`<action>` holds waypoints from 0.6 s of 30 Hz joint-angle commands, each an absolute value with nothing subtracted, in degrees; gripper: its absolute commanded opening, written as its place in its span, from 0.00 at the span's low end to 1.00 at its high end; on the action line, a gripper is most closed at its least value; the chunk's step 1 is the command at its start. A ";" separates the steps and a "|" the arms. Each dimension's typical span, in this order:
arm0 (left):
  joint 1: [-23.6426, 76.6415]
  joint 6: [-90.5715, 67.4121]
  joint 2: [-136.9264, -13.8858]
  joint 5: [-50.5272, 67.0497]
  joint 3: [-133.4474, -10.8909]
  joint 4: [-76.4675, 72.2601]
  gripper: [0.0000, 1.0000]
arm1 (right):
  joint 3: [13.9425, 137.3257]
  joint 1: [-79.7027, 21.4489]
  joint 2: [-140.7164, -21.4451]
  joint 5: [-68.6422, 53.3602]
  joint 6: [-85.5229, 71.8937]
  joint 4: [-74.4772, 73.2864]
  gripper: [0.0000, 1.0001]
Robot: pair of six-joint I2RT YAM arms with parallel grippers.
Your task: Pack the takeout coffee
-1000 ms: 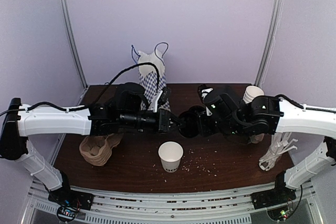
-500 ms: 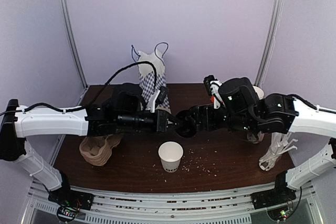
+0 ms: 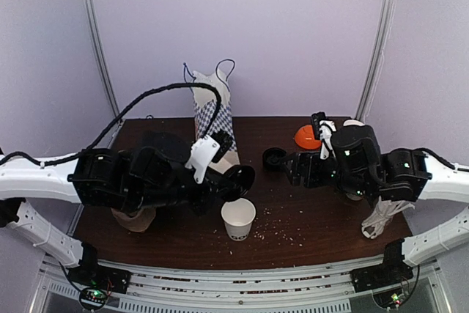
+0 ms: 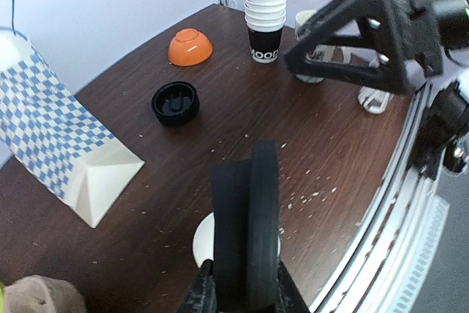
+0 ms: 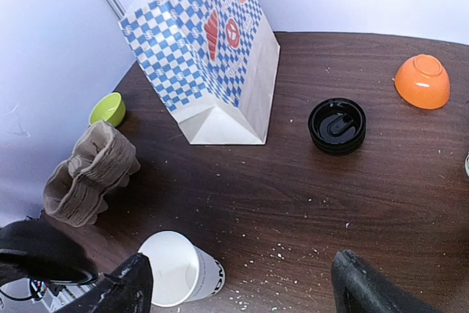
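Note:
The takeout coffee, a white paper cup (image 3: 238, 218) with black print, stands lidless near the table's front; its rim (image 4: 200, 244) shows under the left fingers, and the cup (image 5: 180, 269) appears again low in the right wrist view. My left gripper (image 3: 229, 185) is shut on a round black lid (image 3: 242, 178), holding it on edge just above the cup. In the left wrist view that lid (image 4: 248, 218) fills the space between the jaws. My right gripper (image 3: 288, 168) hangs wide open and holds nothing, right of the cup, fingers (image 5: 128, 287) far apart.
A blue-checked paper bag (image 3: 214, 119) stands at the back. A second black lid (image 5: 337, 125) lies on the table beside an orange bowl (image 5: 422, 80). A stack of paper cups (image 4: 265, 16) stands far right. Brown cup carriers (image 5: 88, 174) and a green bowl (image 5: 108, 108) sit left.
The right gripper let go of the black lid, opened wide and drew back to the right. The left gripper kept the lid and carried it back over the cup.

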State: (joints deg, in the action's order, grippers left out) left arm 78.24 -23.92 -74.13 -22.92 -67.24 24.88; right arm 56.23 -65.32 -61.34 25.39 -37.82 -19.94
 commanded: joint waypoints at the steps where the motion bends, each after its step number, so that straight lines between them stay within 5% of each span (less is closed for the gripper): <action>1: 85.72 -14.65 -77.87 -45.83 -69.12 33.19 0.00 | 51.16 -64.80 -60.50 27.84 -41.61 -15.71 0.86; 13: 90.08 5.46 -80.95 -62.15 -63.55 22.85 0.00 | 44.87 -64.73 -58.30 25.64 -45.39 -10.56 0.89; 18: 91.38 15.18 -79.85 -65.77 -56.48 12.10 0.00 | 44.80 -60.79 -57.71 10.46 -45.75 -7.06 0.88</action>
State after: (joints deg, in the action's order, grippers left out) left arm 90.35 4.49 -81.30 -59.59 -60.58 23.07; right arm 45.12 -63.64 -58.54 20.69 -44.16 -10.41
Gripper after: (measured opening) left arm 0.182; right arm 0.885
